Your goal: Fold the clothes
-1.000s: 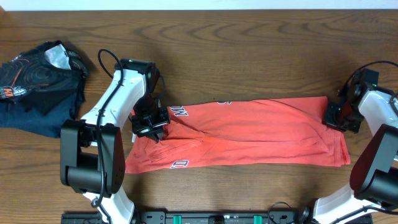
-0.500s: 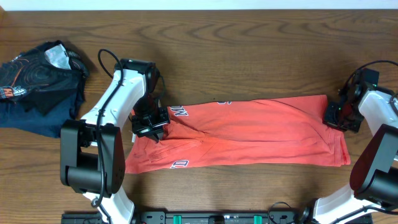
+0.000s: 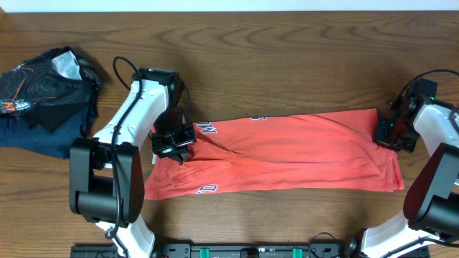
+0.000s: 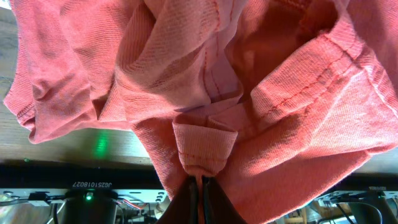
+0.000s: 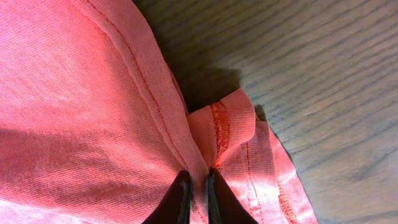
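**Both grippers pinching the shirt's ends**

The left gripper (image 4: 200, 182) is clamping a small folded nub of the shirt (image 3: 287, 154). Its two fingers (image 4: 186, 198) are pressed together on the cloth, and loose folds are bunching just above them. Seen from overhead, it is sitting at the shirt's left end, just beside a patch of white lettering (image 3: 208, 129).

The right gripper (image 5: 198, 177) is nipping the cloth where a stitched hem (image 5: 221, 127) is curling over. Its fingers are standing only a sliver apart, with fabric caught between them. From overhead, it is sitting at the shirt's upper right corner.

The shirt is lying stretched out as a long band across the middle of the bench (image 3: 287, 57), between the two arms. Creases are running along its length, and more lettering is showing at its lower left edge. A dark heap of clothes (image 3: 43, 93) is lying at the bench's upper left, well apart from the shirt.
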Controlling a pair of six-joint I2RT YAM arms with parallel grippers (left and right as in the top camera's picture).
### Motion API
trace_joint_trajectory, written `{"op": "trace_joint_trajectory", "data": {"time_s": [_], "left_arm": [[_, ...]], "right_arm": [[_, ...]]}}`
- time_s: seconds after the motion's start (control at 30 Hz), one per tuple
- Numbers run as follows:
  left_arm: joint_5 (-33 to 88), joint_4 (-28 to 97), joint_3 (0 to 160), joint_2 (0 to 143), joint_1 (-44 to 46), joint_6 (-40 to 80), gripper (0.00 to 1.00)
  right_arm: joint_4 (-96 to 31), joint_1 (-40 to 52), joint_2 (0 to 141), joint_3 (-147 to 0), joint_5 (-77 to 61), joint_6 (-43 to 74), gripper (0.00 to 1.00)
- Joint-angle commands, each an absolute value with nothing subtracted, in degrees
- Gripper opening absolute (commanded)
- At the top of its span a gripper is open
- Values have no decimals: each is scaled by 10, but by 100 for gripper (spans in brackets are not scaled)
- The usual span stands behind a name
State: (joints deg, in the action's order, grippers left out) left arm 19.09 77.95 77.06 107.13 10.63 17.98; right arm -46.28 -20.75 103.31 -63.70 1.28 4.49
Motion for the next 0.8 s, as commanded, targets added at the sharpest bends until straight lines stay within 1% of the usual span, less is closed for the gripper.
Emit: {"op": "trace_joint_trajectory", "data": {"time_s": [0.0, 0.6, 0.67, 0.77], "left_arm": [[184, 781, 767, 1063, 107, 175, 6], [184, 779, 767, 1063, 107, 175, 6], [184, 779, 767, 1063, 107, 175, 6], [184, 779, 767, 1063, 107, 175, 6]], "right_arm": [[-461, -214, 1022, -649, 19, 53, 11], [-489, -214, 1019, -654, 15, 57, 8], [-494, -214, 1019, -657, 15, 57, 1], [-500, -214, 1019, -657, 15, 57, 1]]}}
